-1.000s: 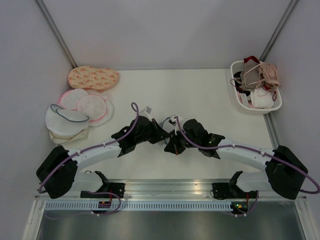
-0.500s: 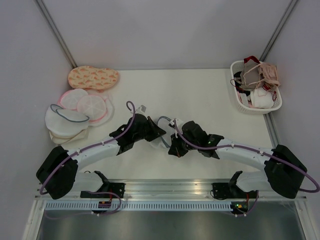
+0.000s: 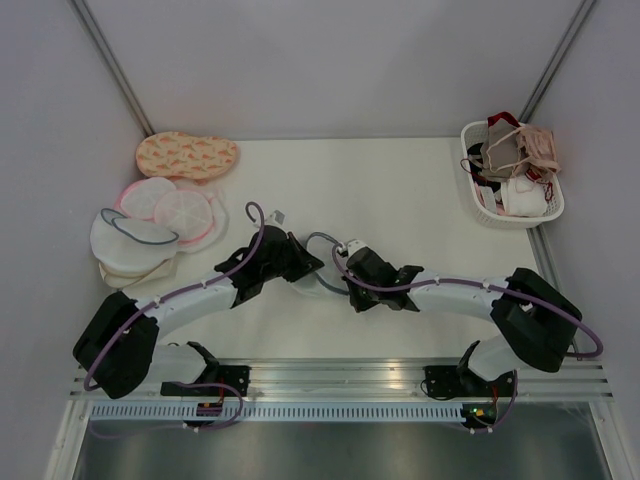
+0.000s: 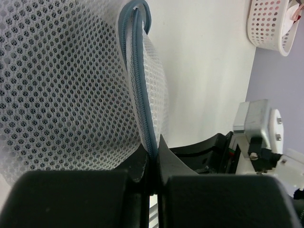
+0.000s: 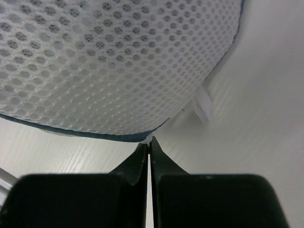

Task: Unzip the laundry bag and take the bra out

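Observation:
The laundry bag [image 3: 323,281], white mesh with a grey-blue zipper rim, sits at the table's middle between both grippers. My left gripper [image 3: 306,268] is shut on the bag's rim; in the left wrist view the zipper rim [image 4: 140,95] runs down into the pinched tips of this gripper [image 4: 154,148], with the mesh [image 4: 61,85] bulging to the left. My right gripper [image 3: 345,287] is shut on the rim's edge; in its wrist view the gripper's tips [image 5: 150,142] meet just under the mesh dome [image 5: 109,61]. The bra is hidden.
A white basket [image 3: 545,205] of mixed bras stands at the back right, also in the left wrist view [image 4: 270,23]. Round pink-rimmed bags [image 3: 180,212] and an orange patterned bag [image 3: 187,155] lie at the left. A white label [image 5: 202,102] hangs from the bag.
My left gripper has closed on the bag's rim. The left gripper has shifted slightly left; the right gripper has shifted slightly right.

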Available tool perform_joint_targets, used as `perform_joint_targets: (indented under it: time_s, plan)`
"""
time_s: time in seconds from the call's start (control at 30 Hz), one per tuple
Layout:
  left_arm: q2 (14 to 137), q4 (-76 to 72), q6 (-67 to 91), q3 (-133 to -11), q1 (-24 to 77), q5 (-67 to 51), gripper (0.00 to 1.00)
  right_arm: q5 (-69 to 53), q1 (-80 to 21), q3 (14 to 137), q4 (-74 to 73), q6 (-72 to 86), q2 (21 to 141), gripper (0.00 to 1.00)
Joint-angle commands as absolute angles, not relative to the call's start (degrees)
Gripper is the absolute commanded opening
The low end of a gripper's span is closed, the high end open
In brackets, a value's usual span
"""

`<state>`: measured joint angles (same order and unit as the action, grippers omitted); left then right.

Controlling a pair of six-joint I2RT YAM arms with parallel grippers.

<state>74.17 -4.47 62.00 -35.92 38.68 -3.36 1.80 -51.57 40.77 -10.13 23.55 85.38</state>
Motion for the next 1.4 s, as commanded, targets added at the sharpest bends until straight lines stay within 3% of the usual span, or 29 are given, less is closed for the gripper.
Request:
perform_joint_targets:
  time_s: [0.0,0.07,0.13,0.17,0.2,0.27,0.37,0.43,0.47,0.5,0.63,0.77,0.87,1.37]
  plan:
    - [73.3,-7.3,59.3,-35.5,37.4,-2.5,0.02,13.1,-51.8,42.3,-17.5,25.1,85.3,0.00]
    - [73.2,-8.1,58.9,-35.3,37.4,-3.9,0.06,14.8,-51.8,43.0,-18.1,25.2,84.3,0.00]
    - [72.4,-8.9,58.5,-34.9,37.4,-4.5,0.30,16.9,-51.8,43.2,-18.7,25.2,83.1,0.01]
    - [71.7,-9.1,58.4,-34.5,37.4,-4.6,0.57,17.6,-51.9,43.4,-19.1,25.1,82.5,0.00]
    - [70.2,-9.1,58.4,-33.9,37.4,-4.0,0.66,19.1,-51.9,43.5,-19.6,25.0,82.1,0.00]
    - [68.1,-8.3,58.4,-33.5,37.4,-3.3,0.80,20.6,-51.9,43.7,-20.1,24.5,80.9,0.00]
    - [63.6,-3.9,58.4,-33.3,37.4,-0.9,0.88,21.0,-51.8,44.1,-20.8,23.6,80.2,0.00]
    - [59.4,-1.7,58.3,-33.2,37.4,1.8,0.90,21.2,-51.8,44.3,-21.4,23.2,79.4,0.05]
    - [57.6,1.6,58.1,-33.0,37.4,2.8,0.92,21.2,-51.8,44.5,-21.6,23.0,78.9,0.19]
    - [55.9,3.1,58.0,-33.0,37.4,4.9,0.92,21.0,-51.7,44.6,-22.3,22.3,78.3,0.42]
    - [43.6,11.6,57.9,-32.7,37.4,10.9,0.94,12.1,-51.8,45.2,-23.5,19.7,71.0,0.64]
    - [34.5,16.5,56.9,-31.8,37.4,13.5,0.99,1.2,-52.0,46.1,-23.2,18.0,64.2,0.66]
    - [30.8,19.6,56.9,-31.4,37.4,14.0,0.99,1.0,-54.4,48.5,-23.9,17.9,62.8,0.66]
    - [25.2,23.8,58.8,-29.1,37.4,12.8,0.99,24.3,-65.2,66.6,-29.0,16.6,86.9,0.62]
